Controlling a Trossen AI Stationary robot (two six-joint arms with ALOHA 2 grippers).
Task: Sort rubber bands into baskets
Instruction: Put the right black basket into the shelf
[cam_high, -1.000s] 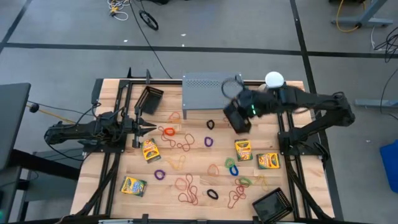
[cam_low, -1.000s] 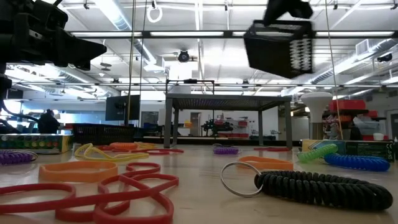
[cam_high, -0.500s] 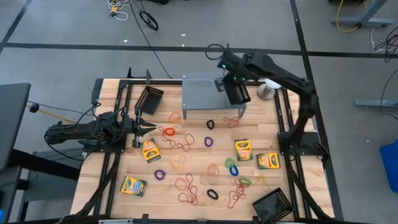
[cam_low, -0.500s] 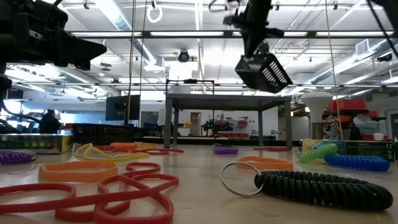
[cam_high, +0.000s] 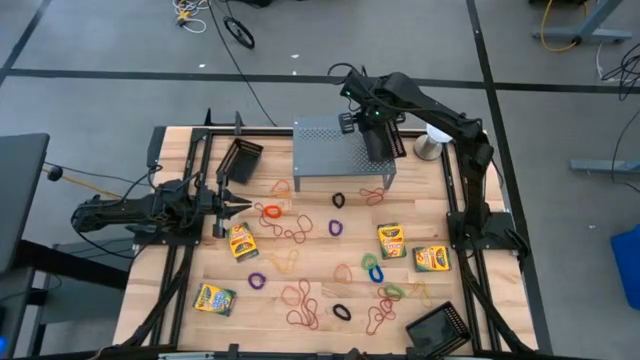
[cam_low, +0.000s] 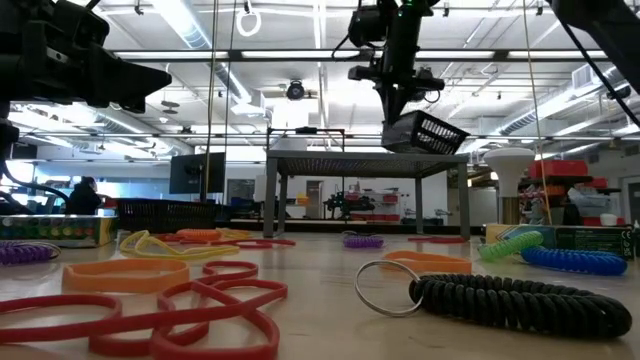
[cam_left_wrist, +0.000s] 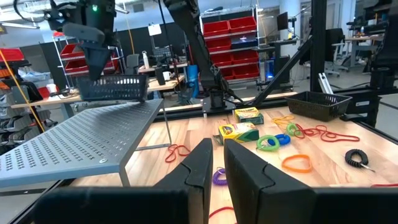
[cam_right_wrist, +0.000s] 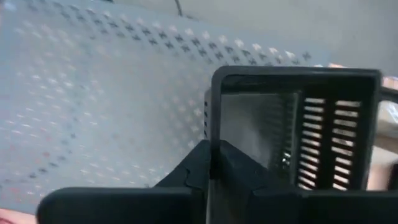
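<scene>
Many rubber bands (cam_high: 300, 232) lie scattered on the wooden table. One black mesh basket (cam_high: 240, 158) stands at the far left and another (cam_high: 438, 328) at the near right. A third basket (cam_high: 381, 143) is over the right end of the grey perforated stand (cam_high: 335, 150), with my right gripper (cam_right_wrist: 211, 163) shut on it. In the low view this basket (cam_low: 426, 132) is tilted, its bottom at the stand's top (cam_low: 365, 157). My left gripper (cam_high: 226, 204) waits at the table's left, pointing level, slightly open and empty. My right gripper holds the basket by one upright wall at its rim (cam_right_wrist: 213, 118), one finger inside and one outside. The fingers come from above, slanting down. The basket hangs tilted below them, over the stand; whether its bottom touches the stand, I cannot tell.
Several yellow-green crayon boxes (cam_high: 241, 241) (cam_high: 391, 241) (cam_high: 431, 259) (cam_high: 214, 298) lie among the bands. A white round-topped object (cam_high: 437, 140) stands right of the stand. A black coiled band with a key ring (cam_low: 520, 300) lies near the table's front.
My right gripper has carried the basket from above the table in front of the stand toward the far edge and down over the stand's right end. The gripper has rolled and tipped further down. The basket has turned and sunk to the stand's top.
</scene>
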